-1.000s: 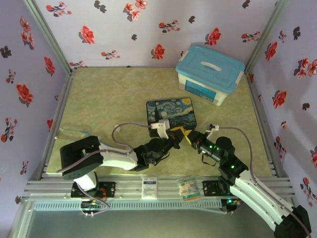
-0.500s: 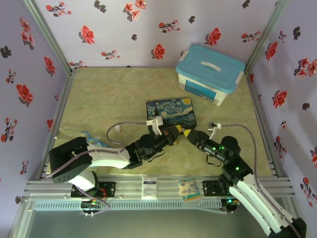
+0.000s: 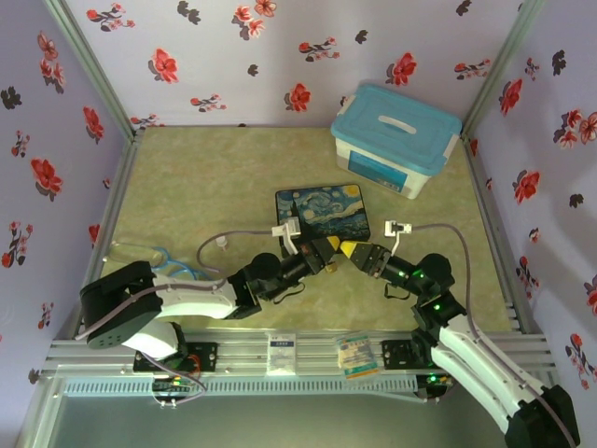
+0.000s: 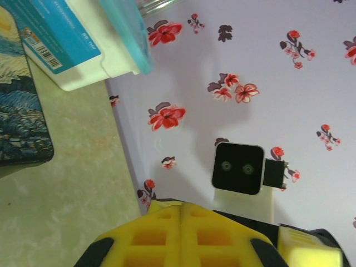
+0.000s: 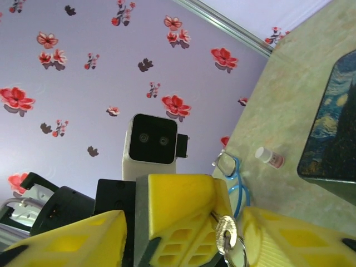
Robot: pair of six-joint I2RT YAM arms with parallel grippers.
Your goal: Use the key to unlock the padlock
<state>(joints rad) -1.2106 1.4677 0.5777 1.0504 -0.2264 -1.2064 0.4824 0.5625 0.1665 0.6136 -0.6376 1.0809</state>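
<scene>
Our left gripper (image 3: 328,254) is shut tight and seems to pinch the key (image 5: 225,233) at its tip. Our right gripper (image 3: 351,249) is open, nose to nose with it. The key hangs between the right fingers (image 5: 67,239).

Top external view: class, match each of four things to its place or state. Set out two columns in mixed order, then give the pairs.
Things
1. blue-lidded storage box
2. Starry Night box
3. left pincer
4. right pincer

Places or states
A. open
B. far right
C. shut
D. centre, just beyond both pincers

Pairs: 1-B, 2-D, 3-C, 4-A
</scene>
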